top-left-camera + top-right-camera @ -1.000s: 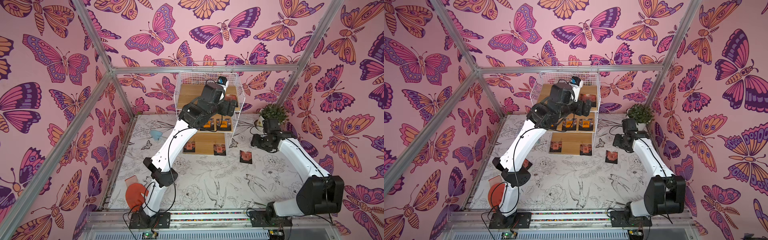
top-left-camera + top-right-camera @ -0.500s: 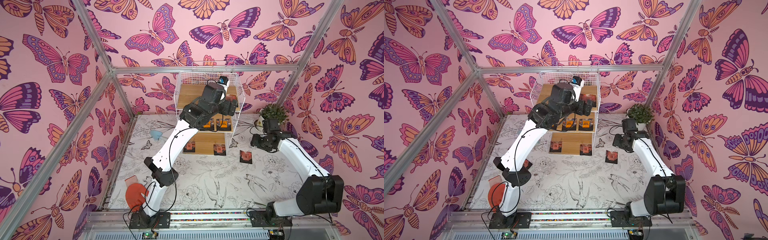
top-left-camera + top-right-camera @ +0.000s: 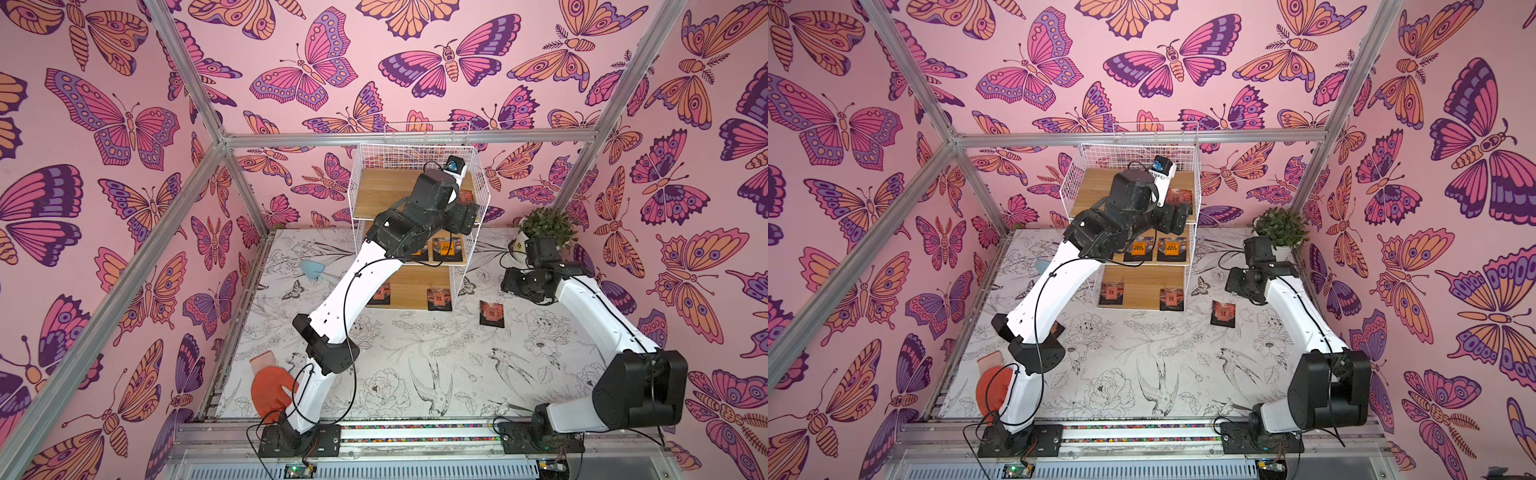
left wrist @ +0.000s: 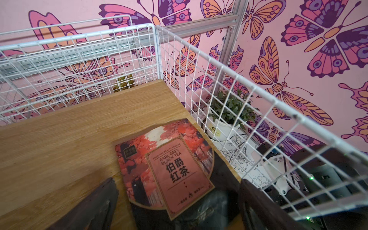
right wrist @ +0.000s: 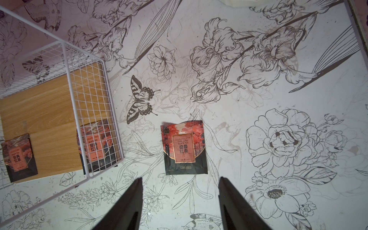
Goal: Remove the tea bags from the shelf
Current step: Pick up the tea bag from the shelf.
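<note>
Wood top tier (image 4: 79,129), left fingers (image 4: 97,205) wide, flanking tea bag (image 4: 169,169) beside wire wall (image 4: 258,99), right fingers (image 5: 127,205) parted, empty, above bench (image 5: 258,69).

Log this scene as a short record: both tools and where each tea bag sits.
left tool: open, astride the top-tier Earl Grey tea bag
right tool: open, empty, above the table
shelf, middle tier: two orange-label tea bags
shelf, bottom tier: two reddish tea bags
off the shelf: loose Earl Grey tea bag lying on the table
</note>
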Controlling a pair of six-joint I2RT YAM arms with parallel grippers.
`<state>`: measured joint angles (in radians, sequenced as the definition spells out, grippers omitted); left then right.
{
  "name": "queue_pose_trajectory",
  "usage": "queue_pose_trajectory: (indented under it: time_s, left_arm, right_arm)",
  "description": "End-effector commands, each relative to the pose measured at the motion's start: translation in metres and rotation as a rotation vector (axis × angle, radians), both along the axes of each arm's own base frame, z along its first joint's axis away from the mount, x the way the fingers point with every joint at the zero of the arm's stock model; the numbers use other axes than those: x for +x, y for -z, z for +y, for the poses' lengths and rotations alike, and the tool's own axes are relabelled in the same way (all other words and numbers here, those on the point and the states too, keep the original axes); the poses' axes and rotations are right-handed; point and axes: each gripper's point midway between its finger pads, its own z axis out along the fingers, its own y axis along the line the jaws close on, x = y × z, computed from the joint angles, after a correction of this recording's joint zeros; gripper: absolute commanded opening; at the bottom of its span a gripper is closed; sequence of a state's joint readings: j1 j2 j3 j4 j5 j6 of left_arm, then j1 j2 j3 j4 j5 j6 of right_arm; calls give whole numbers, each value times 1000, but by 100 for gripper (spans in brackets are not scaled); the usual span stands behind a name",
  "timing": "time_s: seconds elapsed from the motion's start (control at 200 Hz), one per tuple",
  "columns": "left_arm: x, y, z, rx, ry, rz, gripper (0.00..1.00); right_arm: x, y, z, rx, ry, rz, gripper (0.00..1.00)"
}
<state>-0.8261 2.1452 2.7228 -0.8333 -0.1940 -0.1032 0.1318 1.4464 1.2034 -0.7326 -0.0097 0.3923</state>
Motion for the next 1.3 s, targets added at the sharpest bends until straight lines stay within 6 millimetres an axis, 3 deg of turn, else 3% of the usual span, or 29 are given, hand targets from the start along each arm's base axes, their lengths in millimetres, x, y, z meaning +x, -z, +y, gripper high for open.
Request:
queue_pose_trajectory:
  time_s: [0.0,0.195,0.361,0.621,0.756,1.082,1.297]
  left_arm:
    - [-2,42,-6,126,1,63,95]
    - [-7,61,-8,194,4,90,88]
    - [-6,68,-4,222,-11,101,75]
    - [-4,78,6,223,-33,158,62]
    - [-3,72,8,201,-34,158,52]
    - [-9,73,5,161,-5,203,15]
    - [-15,47,9,103,1,169,1]
  right_arm:
    - [3,-4,0,4,-6,-10,64]
    - [2,-1,1,8,-9,-7,64]
    - [1,0,0,8,-9,-6,64]
    - [1,-1,1,11,-9,-14,64]
    - [2,-2,1,12,-10,-14,64]
    - [3,-11,0,11,-6,-37,64]
    - [4,-12,1,17,-6,-46,64]
